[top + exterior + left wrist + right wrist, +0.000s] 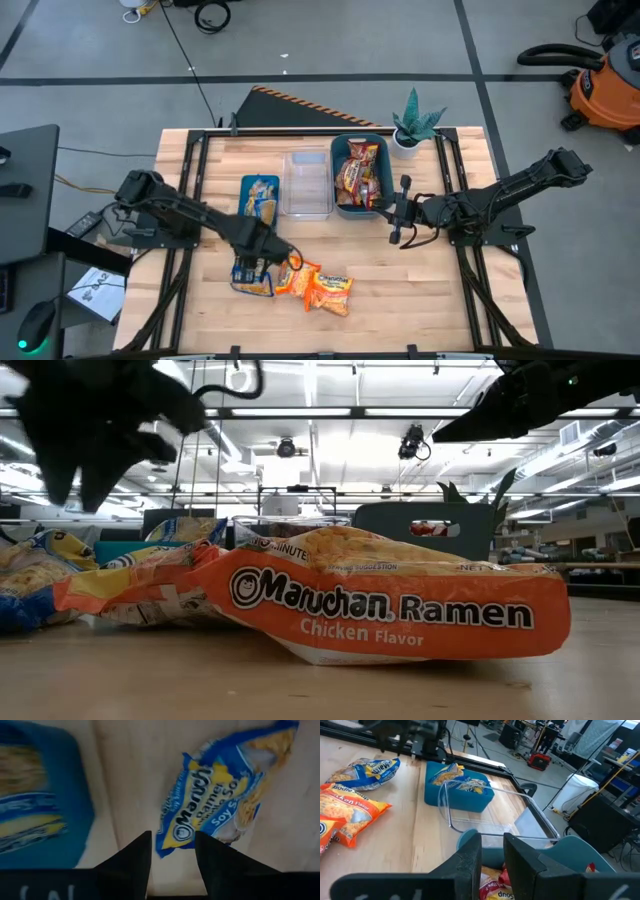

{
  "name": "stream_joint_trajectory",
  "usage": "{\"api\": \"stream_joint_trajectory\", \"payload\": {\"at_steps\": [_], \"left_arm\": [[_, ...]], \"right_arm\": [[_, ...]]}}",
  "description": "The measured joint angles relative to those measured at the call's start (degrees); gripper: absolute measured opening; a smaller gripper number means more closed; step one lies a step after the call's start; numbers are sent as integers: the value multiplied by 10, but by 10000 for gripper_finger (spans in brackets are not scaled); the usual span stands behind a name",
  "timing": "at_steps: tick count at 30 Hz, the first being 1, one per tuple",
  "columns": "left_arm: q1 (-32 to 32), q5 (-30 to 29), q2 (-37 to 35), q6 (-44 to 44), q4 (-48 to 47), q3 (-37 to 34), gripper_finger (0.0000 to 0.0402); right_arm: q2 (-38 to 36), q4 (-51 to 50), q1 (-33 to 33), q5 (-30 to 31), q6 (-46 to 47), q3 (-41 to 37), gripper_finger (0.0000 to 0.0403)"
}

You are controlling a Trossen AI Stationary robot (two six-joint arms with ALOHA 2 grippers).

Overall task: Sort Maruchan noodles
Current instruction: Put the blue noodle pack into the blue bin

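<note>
A blue-and-yellow noodle packet [252,278] lies flat on the table near its front edge, also in the left wrist view [220,805]. Two orange packets [297,280] [330,293] lie beside it to the right; one fills the low view [390,605]. My left gripper [256,246] [172,852] hangs open and empty just above the blue-and-yellow packet's far end. My right gripper [400,210] [492,852] is open and empty beside the teal bin [360,205], which holds dark red packets [360,172]. The blue bin [259,197] holds blue-and-yellow packets.
A clear empty bin [306,183] stands between the blue bin and the teal bin. A small potted plant [415,125] stands at the far right corner. Bare wood lies in front of the right arm [420,290].
</note>
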Motion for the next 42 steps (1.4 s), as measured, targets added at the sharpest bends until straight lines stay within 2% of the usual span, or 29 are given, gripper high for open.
{"api": "stream_joint_trajectory", "payload": {"at_steps": [10, 13, 17, 22, 24, 28, 37, 40, 42], "left_arm": [[-38, -1, 0, -12, 131, -78, 155], [-38, 24, 0, -13, 168, -96, 147], [-37, 40, 0, -26, 177, -112, 106], [-36, 42, -2, -26, 176, -113, 23], [-32, 48, -2, -25, 167, -107, 9], [-17, 49, -2, -23, 113, -70, 7], [22, 35, -2, 4, -69, 84, 3], [39, 15, -2, 8, -122, 138, 2], [50, -20, -2, 25, -168, 175, 2]], "right_arm": [[0, 4, 0, 0, -3, 0, 87], [0, 4, 0, 0, -4, 0, 87], [0, 4, 0, 0, -4, 0, 87], [0, 4, -1, 0, -4, 0, 87], [0, 4, -4, 0, -4, 0, 87], [0, 4, -10, 0, -1, 0, 87], [0, 4, -12, -14, 0, 0, 87], [0, 4, -12, -16, 0, 0, 87], [0, 4, -12, -16, 0, 0, 87]]}}
